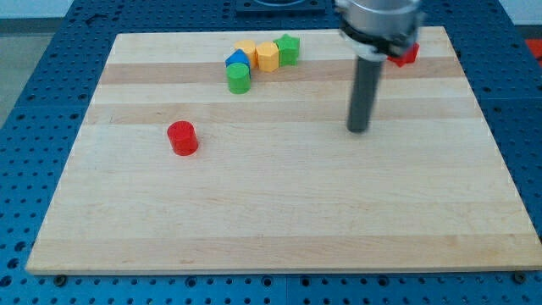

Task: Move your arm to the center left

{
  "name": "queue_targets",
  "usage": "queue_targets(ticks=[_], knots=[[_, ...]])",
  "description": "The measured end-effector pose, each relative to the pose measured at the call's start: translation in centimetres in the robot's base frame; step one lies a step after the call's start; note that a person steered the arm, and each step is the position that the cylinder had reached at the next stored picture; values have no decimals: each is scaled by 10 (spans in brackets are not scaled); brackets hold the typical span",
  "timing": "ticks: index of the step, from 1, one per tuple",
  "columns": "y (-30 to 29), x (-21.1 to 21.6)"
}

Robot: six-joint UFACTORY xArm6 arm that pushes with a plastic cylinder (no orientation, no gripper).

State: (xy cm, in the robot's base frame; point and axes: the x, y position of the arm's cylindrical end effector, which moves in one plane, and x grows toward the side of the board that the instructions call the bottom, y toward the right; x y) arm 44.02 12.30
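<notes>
My tip (pixel 358 130) rests on the wooden board (pixel 279 220), right of centre and in the upper half. A red cylinder (pixel 182 137) stands alone at the view's left, far left of the tip. A cluster sits at the top centre: a green cylinder (pixel 239 79), a blue block (pixel 237 60), a yellow block (pixel 246 49), a yellow hexagonal block (pixel 268 57) and a green block (pixel 288 49). A red block (pixel 406 55) lies at the top right, partly hidden behind the arm.
The board lies on a blue perforated table (pixel 34 102). The arm's grey body (pixel 378 21) hangs over the board's top right.
</notes>
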Motion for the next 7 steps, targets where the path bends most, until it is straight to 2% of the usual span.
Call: queue_targets(ticks=[1, 2, 4, 5, 6, 7], knots=[[0, 34], [0, 140], [-44, 179], [-55, 178], [-124, 179], [-152, 174]])
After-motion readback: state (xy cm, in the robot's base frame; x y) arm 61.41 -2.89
